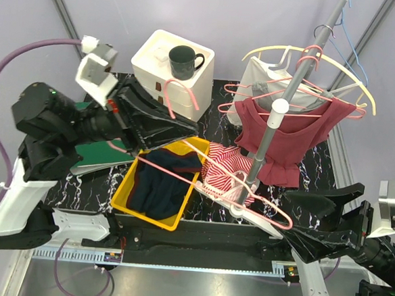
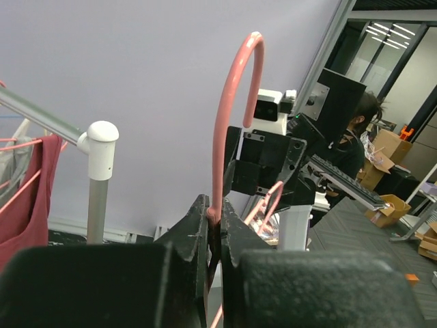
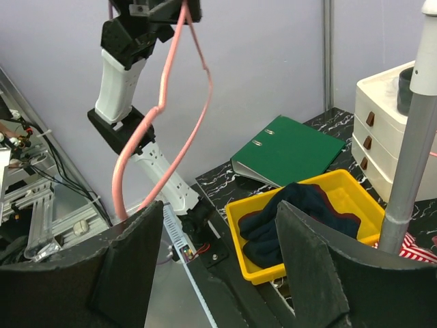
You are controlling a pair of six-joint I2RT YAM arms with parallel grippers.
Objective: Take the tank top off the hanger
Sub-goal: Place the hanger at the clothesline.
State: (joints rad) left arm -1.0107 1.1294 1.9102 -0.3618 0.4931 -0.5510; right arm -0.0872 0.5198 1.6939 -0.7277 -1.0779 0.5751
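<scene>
As the left end effector clamps the hanger, the tank top lies near the parted right end effector.

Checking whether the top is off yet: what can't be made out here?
- Top view: whether the red-and-white striped tank top is on the pink plastic hanger; the grey rack pole crosses them.
- Left wrist: hanger's shoulders, behind the left gripper.
- Right wrist: tank top cut off by right edge.

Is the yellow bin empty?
No, a dark blue piece of clothing lies bunched up inside the yellow bin.
</scene>
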